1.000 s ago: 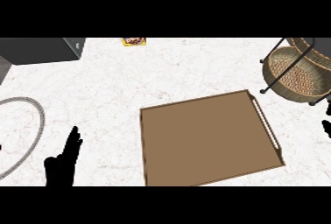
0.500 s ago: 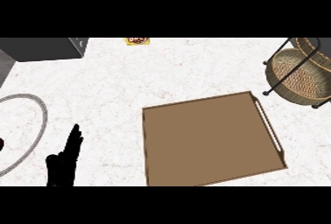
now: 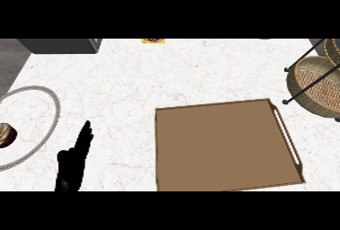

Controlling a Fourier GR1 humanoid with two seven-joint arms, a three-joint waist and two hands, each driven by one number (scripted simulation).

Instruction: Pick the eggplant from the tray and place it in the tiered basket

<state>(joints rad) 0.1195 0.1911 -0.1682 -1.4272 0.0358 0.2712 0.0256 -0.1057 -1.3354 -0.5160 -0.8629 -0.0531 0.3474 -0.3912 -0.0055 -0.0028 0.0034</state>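
A brown tray lies flat on the white marble counter, right of centre, with nothing on its surface. The tiered wicker basket on a black wire frame stands at the right edge, partly cut off. No eggplant shows anywhere in the head view. My left hand rests at the lower left, fingers straight and pointing up, left of the tray and apart from it. My right hand is out of view.
A round grey-rimmed plate lies at the left edge with a small brown object on it. A dark grey box sits at the back left. A small yellow item lies at the back edge.
The view has shifted, so the tray, basket and left hand appear further right in the frame. The right hand, glimpsed at the right edge a second ago, is gone from view.
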